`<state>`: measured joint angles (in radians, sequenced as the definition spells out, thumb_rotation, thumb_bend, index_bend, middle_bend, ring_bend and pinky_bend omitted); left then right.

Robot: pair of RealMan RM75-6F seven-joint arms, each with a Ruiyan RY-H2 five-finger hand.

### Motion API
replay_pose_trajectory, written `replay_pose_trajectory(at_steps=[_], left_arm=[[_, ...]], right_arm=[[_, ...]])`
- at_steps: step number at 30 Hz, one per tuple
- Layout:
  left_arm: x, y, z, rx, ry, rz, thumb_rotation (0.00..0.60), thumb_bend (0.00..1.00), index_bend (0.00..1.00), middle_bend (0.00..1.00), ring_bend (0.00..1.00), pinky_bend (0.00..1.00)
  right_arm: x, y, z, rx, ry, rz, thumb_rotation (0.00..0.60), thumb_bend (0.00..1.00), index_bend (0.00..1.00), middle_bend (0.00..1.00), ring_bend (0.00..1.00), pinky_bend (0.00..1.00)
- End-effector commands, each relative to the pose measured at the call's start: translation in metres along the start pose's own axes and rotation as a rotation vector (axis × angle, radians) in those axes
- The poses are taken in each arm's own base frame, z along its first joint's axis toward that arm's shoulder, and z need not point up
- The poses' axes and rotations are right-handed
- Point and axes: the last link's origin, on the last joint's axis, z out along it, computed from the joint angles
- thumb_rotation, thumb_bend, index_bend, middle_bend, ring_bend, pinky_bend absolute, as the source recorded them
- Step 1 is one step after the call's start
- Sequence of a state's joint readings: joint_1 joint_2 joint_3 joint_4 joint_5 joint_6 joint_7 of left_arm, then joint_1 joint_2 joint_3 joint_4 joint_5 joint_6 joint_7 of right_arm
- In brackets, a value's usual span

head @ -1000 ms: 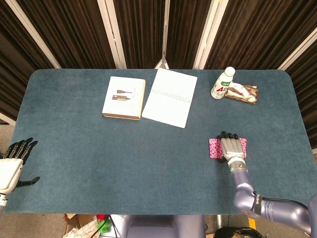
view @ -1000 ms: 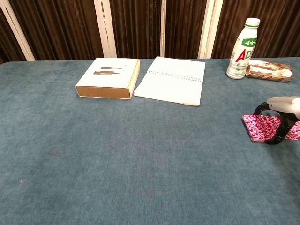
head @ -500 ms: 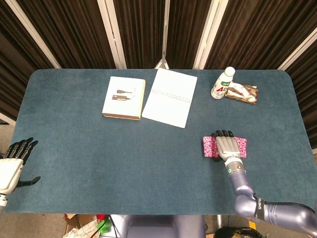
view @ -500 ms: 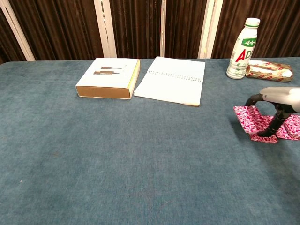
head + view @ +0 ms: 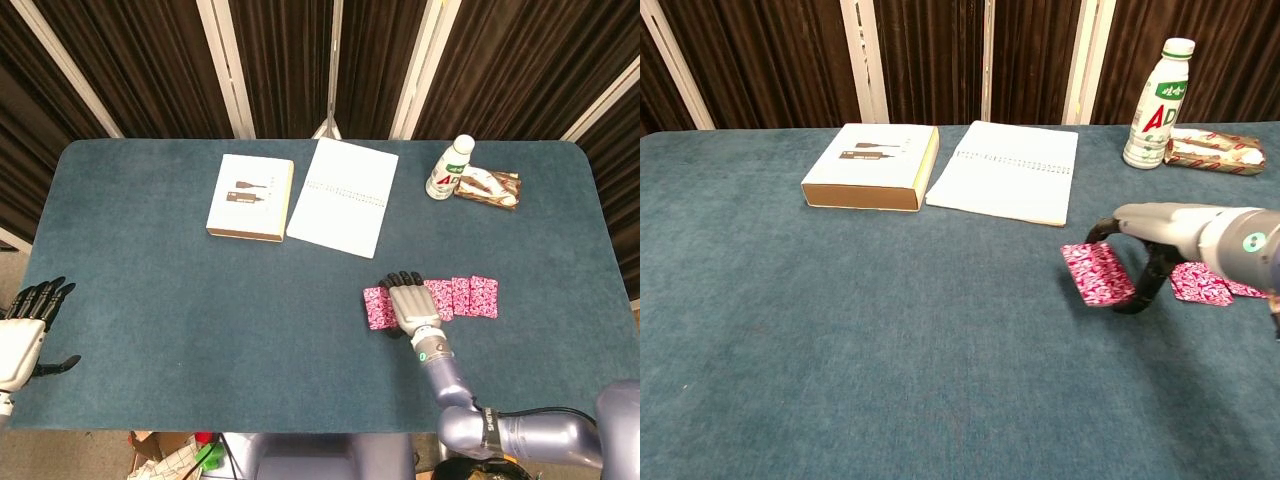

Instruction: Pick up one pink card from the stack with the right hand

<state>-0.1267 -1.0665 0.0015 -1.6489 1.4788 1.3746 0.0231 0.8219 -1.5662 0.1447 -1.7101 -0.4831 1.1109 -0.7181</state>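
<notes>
Several pink patterned cards [image 5: 470,296] lie fanned out in a row on the blue table [image 5: 200,300], right of centre. My right hand [image 5: 408,303] lies palm-down over the left end of that row. One pink card [image 5: 378,308] sticks out to the left from under its fingers, apart from the others. In the chest view this pink card [image 5: 1097,272] sits slightly tilted between the right hand's [image 5: 1150,240] dark fingers and thumb, with the remaining cards [image 5: 1200,283] behind it. My left hand [image 5: 25,335] hovers off the table's near left edge, fingers spread, holding nothing.
A white box [image 5: 250,197] and an open notebook [image 5: 342,196] lie at the back centre. A white bottle [image 5: 449,168] stands at the back right beside a wrapped snack packet [image 5: 488,187].
My right hand has slid left across the table, carrying one card further left. The left hand has stayed put.
</notes>
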Motion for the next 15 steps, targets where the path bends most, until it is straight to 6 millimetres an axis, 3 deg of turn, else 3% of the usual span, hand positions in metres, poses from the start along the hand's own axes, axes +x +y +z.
replay_pose_trajectory(at_steps=[1, 5, 7, 15], left_arm=[[0.000, -0.001, 0.000, 0.002, -0.003, -0.004, 0.600, 0.04, 0.00, 0.00, 0.00, 0.05], [0.001, -0.001, 0.000, 0.003, 0.000, -0.002, 0.600, 0.04, 0.00, 0.00, 0.00, 0.05], [0.001, -0.001, -0.001, 0.004, 0.002, -0.002, 0.600, 0.04, 0.00, 0.00, 0.00, 0.05], [0.000, 0.000, -0.001, 0.001, 0.005, 0.005, 0.600, 0.04, 0.00, 0.00, 0.00, 0.05]], right_arm=[[-0.003, -0.009, 0.001, 0.011, 0.004, -0.012, 0.600, 0.29, 0.37, 0.09, 0.00, 0.00], [-0.005, -0.014, -0.001, 0.019, 0.011, -0.035, 0.600, 0.29, 0.04, 0.00, 0.00, 0.00], [-0.004, -0.014, -0.002, 0.018, 0.015, -0.043, 0.600, 0.29, 0.00, 0.00, 0.00, 0.00], [-0.004, -0.005, -0.013, -0.008, 0.002, -0.062, 0.600, 0.29, 0.00, 0.00, 0.00, 0.00]])
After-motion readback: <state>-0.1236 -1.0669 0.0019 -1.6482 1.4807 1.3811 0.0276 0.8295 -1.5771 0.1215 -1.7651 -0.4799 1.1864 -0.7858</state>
